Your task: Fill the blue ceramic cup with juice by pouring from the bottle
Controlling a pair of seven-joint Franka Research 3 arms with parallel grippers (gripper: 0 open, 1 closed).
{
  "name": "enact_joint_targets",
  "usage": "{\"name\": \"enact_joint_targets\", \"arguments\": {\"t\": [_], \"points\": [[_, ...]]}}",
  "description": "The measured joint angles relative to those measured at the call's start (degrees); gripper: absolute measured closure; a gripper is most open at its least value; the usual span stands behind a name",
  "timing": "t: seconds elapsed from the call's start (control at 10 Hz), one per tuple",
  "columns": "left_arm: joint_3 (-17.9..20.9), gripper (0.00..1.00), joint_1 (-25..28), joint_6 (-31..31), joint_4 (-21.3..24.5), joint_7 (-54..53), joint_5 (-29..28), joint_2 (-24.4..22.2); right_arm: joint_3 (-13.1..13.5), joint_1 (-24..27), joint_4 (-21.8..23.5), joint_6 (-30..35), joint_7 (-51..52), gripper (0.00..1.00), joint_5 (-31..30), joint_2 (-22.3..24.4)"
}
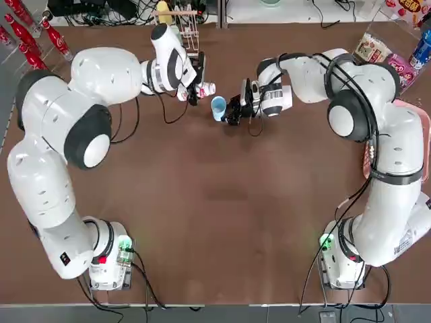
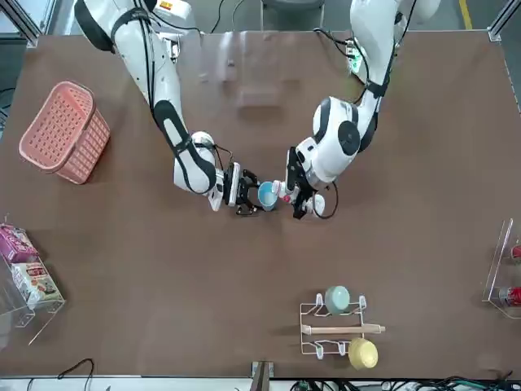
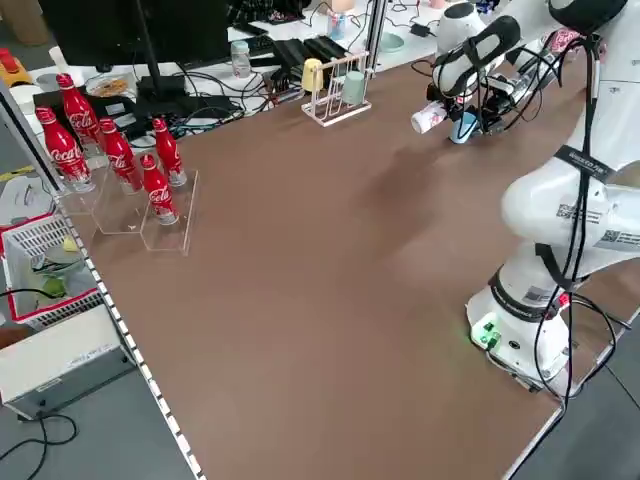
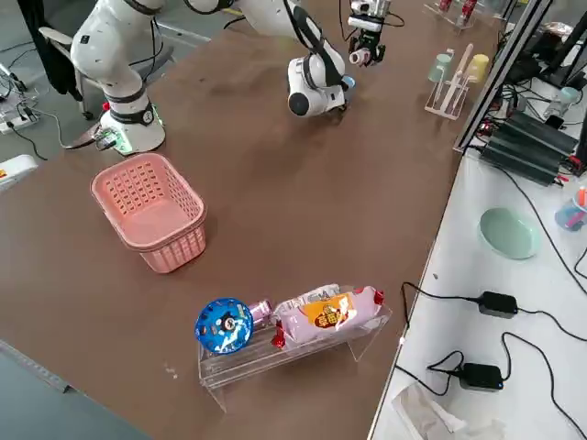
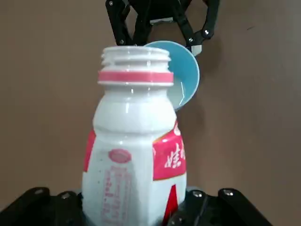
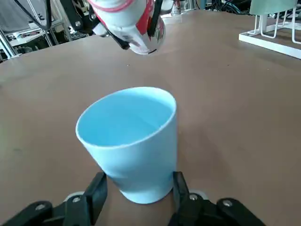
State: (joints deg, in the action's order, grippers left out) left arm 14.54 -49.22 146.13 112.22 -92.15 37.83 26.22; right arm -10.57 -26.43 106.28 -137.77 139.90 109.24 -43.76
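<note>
Brown tabletop (image 1: 222,202) fills the scene, with two white arms meeting near its far edge, a wire rack (image 2: 334,326) of cups beyond them and a pink basket (image 2: 65,130) off to the robot's right. At the meeting point, the right gripper (image 1: 232,111) has its jaws pinching the base of the cup (image 1: 219,108), holding it just beside the bottle (image 1: 205,89), which the left gripper (image 1: 194,91) clamps around its lower body. The bottle is tipped roughly level, its uncapped, threaded neck pointing toward the cup's rim. Pouring appears to be only at its start: no stream of juice shows, and the cup's inside looks pale and empty in the right wrist view, so filling seems still ahead. The cup is a small light-blue cylinder, slightly flared, smooth and glossy. The bottle is slim white plastic with a pink neck ring and a red-marked label.
</note>
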Motion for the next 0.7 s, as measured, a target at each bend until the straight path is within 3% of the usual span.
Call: {"name": "enact_joint_targets", "arguments": {"t": [0.4, 0.7], "points": [[0.15, 0.63, -0.32, 0.0, -0.48, 3.16, -5.32, 0.02, 0.0, 0.01, 0.0, 0.01, 0.0, 0.35, 0.0, 0.0], [0.16, 0.64, -0.33, -0.7, -1.26, 3.71, -6.09, 0.24, 0.0, 0.08, 0.02, 0.05, 0.0, 0.35, 0.0, 0.0]]}}
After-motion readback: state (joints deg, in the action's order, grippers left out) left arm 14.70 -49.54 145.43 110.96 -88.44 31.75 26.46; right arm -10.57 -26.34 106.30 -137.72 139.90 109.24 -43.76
